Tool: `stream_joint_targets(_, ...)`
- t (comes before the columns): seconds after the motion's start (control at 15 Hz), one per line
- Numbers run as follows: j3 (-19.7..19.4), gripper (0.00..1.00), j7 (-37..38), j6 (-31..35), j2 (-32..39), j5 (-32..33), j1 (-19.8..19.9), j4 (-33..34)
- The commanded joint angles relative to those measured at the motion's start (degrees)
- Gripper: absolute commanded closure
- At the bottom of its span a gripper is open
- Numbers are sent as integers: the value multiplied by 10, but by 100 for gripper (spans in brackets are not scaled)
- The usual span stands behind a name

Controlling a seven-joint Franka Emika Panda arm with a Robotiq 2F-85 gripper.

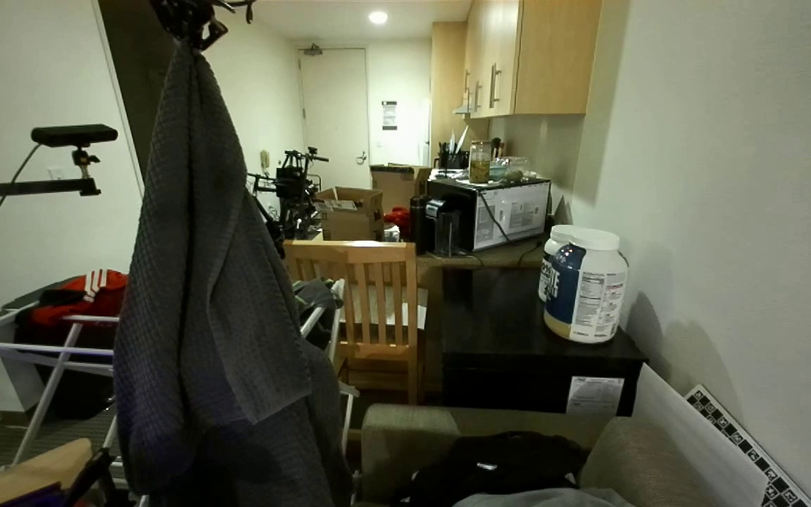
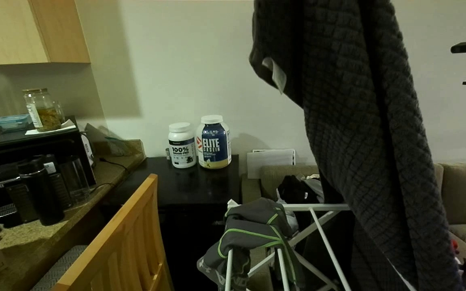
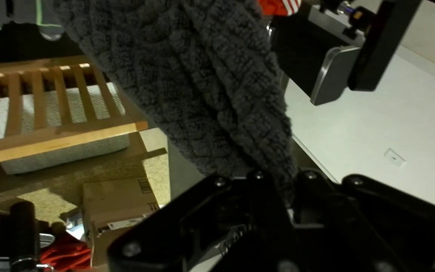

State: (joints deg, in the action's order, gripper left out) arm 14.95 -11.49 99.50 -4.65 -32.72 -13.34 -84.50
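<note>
Tightly, my gripper [image 3: 282, 181], closed nearly all the way, pinched the bunched top of a dark gray cloth [image 1: 212, 282]. It hung down below me, near the front in both exterior views. The cloth looked soft and floppy, maybe a bit heavy, not easy to break; a thick bunch seemed a good place to hold. In an exterior view, a white rack [image 1: 66, 350] showed behind it, a wooden chair [image 1: 360, 253] farther off, and two tubs [image 1: 592, 289] to the right.

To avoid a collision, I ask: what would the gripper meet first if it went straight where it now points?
Pointing roughly down, the gripper would first meet the gray towel it holds; beyond, perhaps the white drying rack, though depth is unclear.
</note>
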Motion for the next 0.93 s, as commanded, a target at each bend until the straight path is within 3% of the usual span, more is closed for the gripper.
stream_joint_targets(0.0,11,97,48,9,7,85,-12,-10)
stream_joint_targets(0.4,21,97,88,-10,20,167,-28,-6)
stream_joint_targets(0.87,3,97,67,-9,8,146,-17,-20)
